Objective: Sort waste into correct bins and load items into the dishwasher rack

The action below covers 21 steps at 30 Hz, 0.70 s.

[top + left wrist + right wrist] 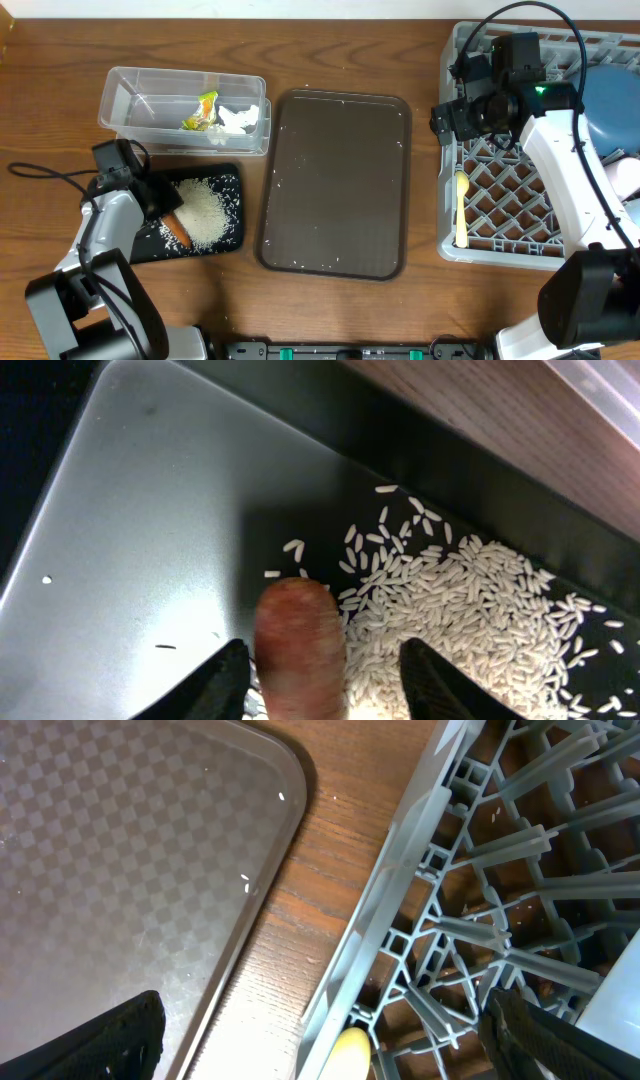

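Observation:
The small orange carrot (176,231) lies on the black tray (232,180) beside a pile of white rice (203,212). My left gripper (160,200) is open low over the tray. In the left wrist view the carrot (298,640) sits between the fingers (325,660) with gaps on both sides and rice (470,610) to its right. The clear tub (130,95) holds the yellow-green wrapper (203,110) and white tissue (238,118). My right gripper (455,118) is open and empty over the left edge of the grey rack (500,180). The rack holds the yellow spoon (461,208) and the blue plate (610,105).
The brown serving tray (335,180) lies between the bins and the rack, with a few rice grains on it. It also shows in the right wrist view (120,850), next to the rack wall (400,890) and the spoon tip (348,1055). Something white (628,178) sits at the rack's right edge.

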{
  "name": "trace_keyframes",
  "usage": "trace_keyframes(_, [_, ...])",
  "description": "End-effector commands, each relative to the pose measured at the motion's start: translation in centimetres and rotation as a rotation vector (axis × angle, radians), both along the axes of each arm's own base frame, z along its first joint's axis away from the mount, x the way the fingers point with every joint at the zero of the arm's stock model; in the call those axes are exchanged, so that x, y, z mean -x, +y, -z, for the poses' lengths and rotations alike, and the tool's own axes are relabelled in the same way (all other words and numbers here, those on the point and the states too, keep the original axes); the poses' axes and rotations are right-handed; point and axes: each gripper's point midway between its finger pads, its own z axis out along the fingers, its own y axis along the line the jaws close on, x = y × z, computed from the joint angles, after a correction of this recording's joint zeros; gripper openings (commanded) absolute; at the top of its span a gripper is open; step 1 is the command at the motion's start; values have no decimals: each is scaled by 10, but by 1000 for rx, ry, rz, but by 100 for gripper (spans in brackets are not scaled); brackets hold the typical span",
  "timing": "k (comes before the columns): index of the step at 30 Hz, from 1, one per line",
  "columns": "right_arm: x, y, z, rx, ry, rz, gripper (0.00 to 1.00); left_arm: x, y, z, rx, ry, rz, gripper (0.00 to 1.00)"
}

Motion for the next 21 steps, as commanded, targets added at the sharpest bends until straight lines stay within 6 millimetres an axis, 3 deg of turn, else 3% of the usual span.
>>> trace_keyframes(1, [0,2,2,-9,10,7,99,-11,-1,-26,1,-86,8,52])
trace_keyframes(6, [-1,3,2,-11,3,7,99,-31,-13,-82,-10,-261,85,53])
trace_keyframes(9, [-10,3,-3,-41,-24,60,99,-43,-39,-118,-18,-380,207,55])
trace_keyframes(12, [-24,2,-11,-69,-77,121,99,-53,-70,-138,-22,-454,308,54])
trace_keyframes(16, [-50,-10,-28,-125,-184,238,99,-54,-129,-139,-39,-440,560,54])
trace_keyframes(18, [-57,-16,-34,-152,-211,264,99,-47,-147,-131,-62,-376,631,56])
trace_keyframes(21, [-53,-31,-30,-163,-185,290,99,-34,-156,-121,-105,-253,678,63])
